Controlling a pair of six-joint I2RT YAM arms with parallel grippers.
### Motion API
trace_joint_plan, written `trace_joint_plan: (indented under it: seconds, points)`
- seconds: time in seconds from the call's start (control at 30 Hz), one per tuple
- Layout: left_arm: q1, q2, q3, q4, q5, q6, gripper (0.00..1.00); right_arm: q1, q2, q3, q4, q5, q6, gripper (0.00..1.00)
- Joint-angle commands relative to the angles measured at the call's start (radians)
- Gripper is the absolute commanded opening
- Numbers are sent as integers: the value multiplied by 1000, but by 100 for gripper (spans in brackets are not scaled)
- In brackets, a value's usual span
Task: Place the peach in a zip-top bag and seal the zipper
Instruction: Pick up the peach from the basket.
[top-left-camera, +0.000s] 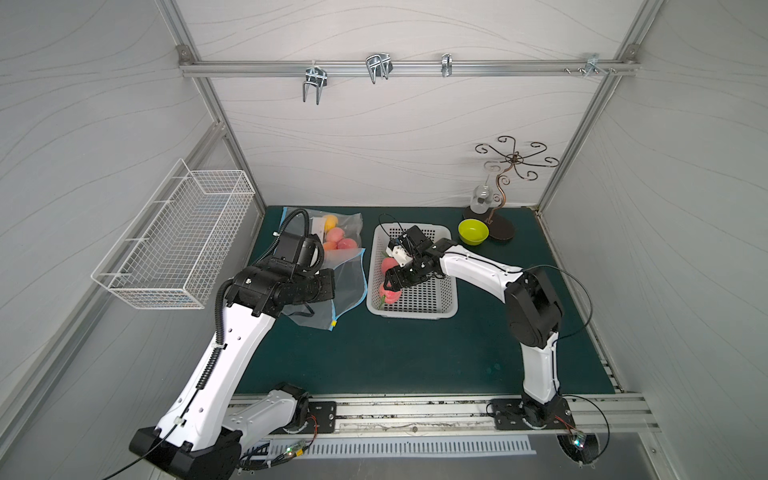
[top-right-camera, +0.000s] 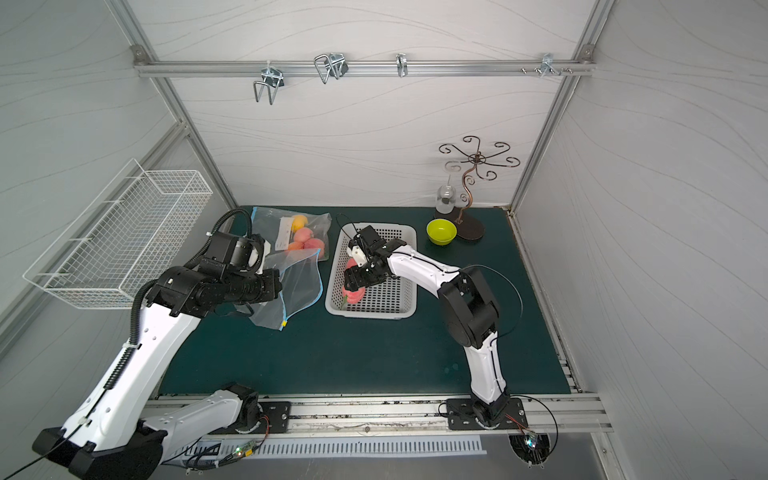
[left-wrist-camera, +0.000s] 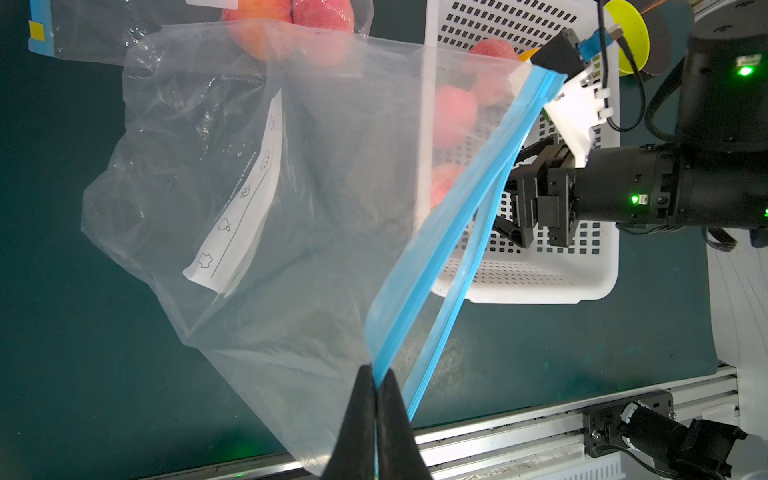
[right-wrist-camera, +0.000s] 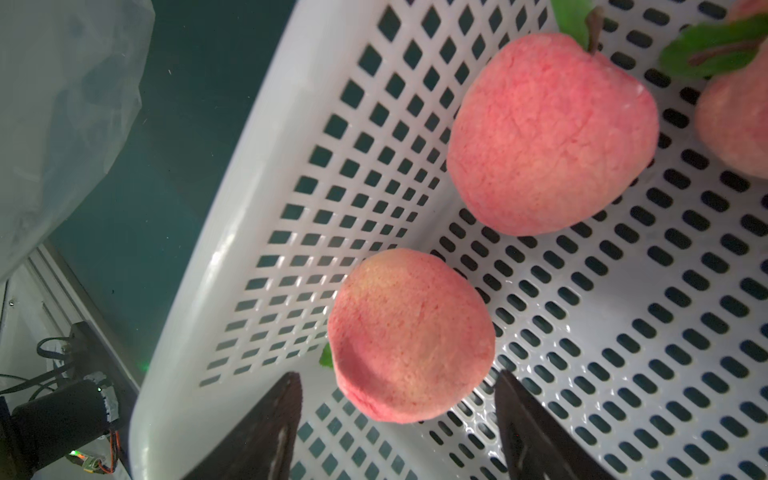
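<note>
Right claw (right-wrist-camera: 398, 380) spread beside basket wall (right-wrist-camera: 232, 249)

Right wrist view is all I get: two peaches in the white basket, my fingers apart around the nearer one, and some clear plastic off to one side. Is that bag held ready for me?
Observer: Yes. The left gripper is shut on one blue zipper strip of the empty zip-top bag.
Operator: Is the mouth open?
Observer: Only partly. The other strip hangs apart from the pinched one, leaving a narrow gap.
Operator: Anything else over there?
Observer: A second bag lies just behind it, already holding fruit.
</note>
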Motion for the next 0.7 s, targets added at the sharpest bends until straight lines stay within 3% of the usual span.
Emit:
trace_joint_plan:
  seconds: [0.0, 0.17, 0.3, 0.37, 0.67]
  points:
    - [5, -5, 19, 15, -9, 6, 0, -7, 41, 21, -3, -46, 12, 75]
    - [5, -10, 21, 8, -12, 7, 0, -8, 89, 39, -2, -82, 24, 73]
    - [5, -13, 20, 6, -16, 9, 0, -10, 81, 27, 0, -92, 35, 62]
    - [5, -14, 20, 5, -17, 10, 0, -19, 45, 2, 13, -100, 45, 57]
    - [5, -13, 17, 14, -1, 3, 0, -58, -240, -96, 82, -204, 65, 55]
